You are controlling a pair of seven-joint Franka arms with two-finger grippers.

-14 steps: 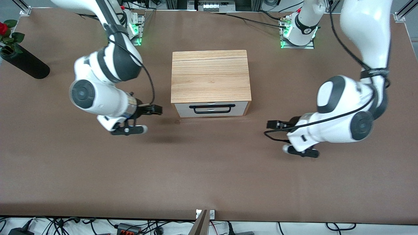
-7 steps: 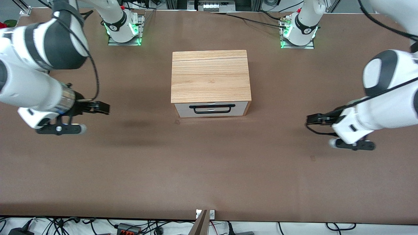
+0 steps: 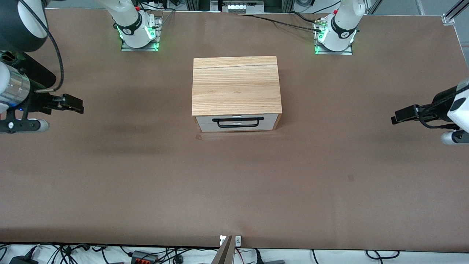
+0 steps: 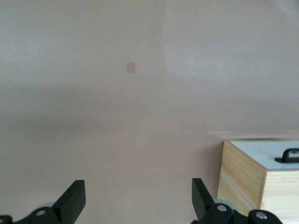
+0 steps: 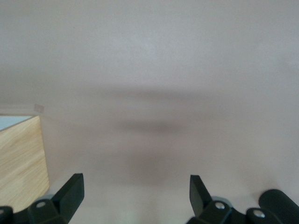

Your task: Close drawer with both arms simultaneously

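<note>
You see the drawer (image 3: 236,122) flush in its box (image 3: 235,85). Your left gripper (image 4: 136,196) and right gripper (image 5: 135,192) hang spread wide, empty, over bare table (image 3: 234,183) at its ends.

White drawer (image 3: 237,122), black handle (image 3: 240,122), oak-grain box (image 3: 236,85)

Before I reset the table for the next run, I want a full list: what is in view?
Table: one, brown, under everything.
Box: one, light oak-grain, mid-table between the two bases.
Drawer: one, white front with black bar handle, pushed in flush with the box, facing the front camera.
Vase: one, black, at the right arm's end, mostly hidden by that arm.
Left hand: one, black, fingers open, over bare table at the left arm's end.
Right hand: one, black, fingers open, over bare table at the right arm's end.
</note>
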